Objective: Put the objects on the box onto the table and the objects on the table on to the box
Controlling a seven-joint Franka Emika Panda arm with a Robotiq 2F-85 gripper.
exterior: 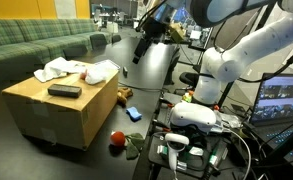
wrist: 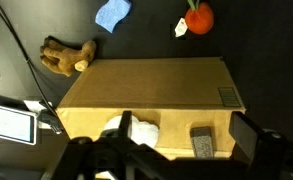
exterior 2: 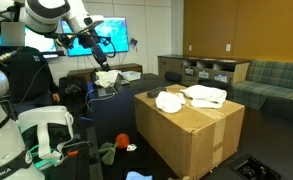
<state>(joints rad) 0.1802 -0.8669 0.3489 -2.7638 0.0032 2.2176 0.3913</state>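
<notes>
Two fingers of the gripper [exterior: 146, 47] stand wide apart, holding and touching nothing. The gripper hangs high above the table [wrist: 261, 60], and the wrist view looks down over the box [wrist: 146, 92]. White cloths [exterior: 74, 70] and a black bar [exterior: 64, 90] lie on the box top. On the table beside the box sit a plush [wrist: 68, 55], a blue block [wrist: 112, 14] and a red ball [exterior: 116, 140], with green leaves joined to the ball. All three lie apart from the gripper.
</notes>
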